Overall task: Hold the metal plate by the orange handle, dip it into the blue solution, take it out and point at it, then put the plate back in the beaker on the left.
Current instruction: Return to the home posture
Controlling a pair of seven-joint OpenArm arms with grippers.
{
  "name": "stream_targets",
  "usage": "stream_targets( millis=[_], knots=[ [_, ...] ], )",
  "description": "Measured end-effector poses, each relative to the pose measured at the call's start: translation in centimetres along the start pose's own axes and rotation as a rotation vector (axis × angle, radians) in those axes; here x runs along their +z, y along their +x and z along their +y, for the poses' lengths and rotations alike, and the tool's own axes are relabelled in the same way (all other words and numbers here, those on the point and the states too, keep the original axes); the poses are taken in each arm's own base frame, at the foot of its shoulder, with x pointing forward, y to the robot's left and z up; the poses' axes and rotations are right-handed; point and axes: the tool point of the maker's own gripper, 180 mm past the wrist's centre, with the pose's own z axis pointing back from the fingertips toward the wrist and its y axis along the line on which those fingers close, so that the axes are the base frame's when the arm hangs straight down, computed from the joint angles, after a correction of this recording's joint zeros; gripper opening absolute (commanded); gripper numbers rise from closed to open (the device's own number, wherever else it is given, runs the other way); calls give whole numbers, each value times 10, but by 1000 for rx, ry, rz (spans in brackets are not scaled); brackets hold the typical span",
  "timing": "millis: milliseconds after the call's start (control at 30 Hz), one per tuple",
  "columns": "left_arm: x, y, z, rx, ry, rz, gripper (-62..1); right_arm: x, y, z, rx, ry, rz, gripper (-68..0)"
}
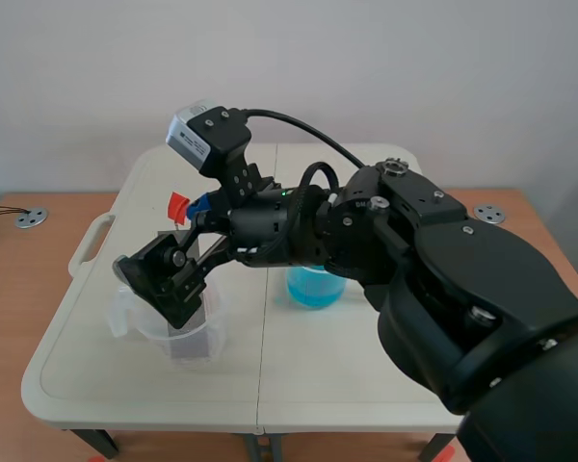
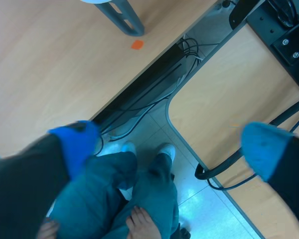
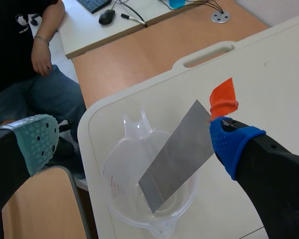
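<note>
The grey metal plate (image 3: 177,152) leans in the clear beaker (image 3: 120,167) on the white table's left side, its orange handle (image 3: 224,97) sticking up over the rim. My right gripper (image 3: 134,144) is open around it. Its blue pad (image 3: 234,142) is right beside the handle, and the teal pad (image 3: 37,142) is well off to the other side. In the scene view the right arm reaches across to the beaker (image 1: 173,332), with the gripper (image 1: 178,245) above it and the handle (image 1: 178,205) beside it. The blue solution (image 1: 315,286) stands mid-table. My left gripper (image 2: 169,149) is open and holds nothing.
The right arm's bulk covers the table's (image 1: 299,375) right half. A person (image 3: 35,74) sits off the table's left edge. The left wrist view looks down at a wooden desk (image 2: 65,64), floor cables and a person's legs (image 2: 134,194).
</note>
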Motion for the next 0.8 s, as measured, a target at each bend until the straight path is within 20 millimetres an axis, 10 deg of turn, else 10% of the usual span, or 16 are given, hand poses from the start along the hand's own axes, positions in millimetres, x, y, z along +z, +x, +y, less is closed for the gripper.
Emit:
stream_targets(
  millis=[400, 800],
  knots=[
    [-3, 15, 6, -7, 17, -67, 14, 38, 14, -45, -21, -138, -57, -12],
    [-13, 121, 77, 12, 207, -463, 14, 105, 5, -60, -5, -287, -54, -12]
  ],
)
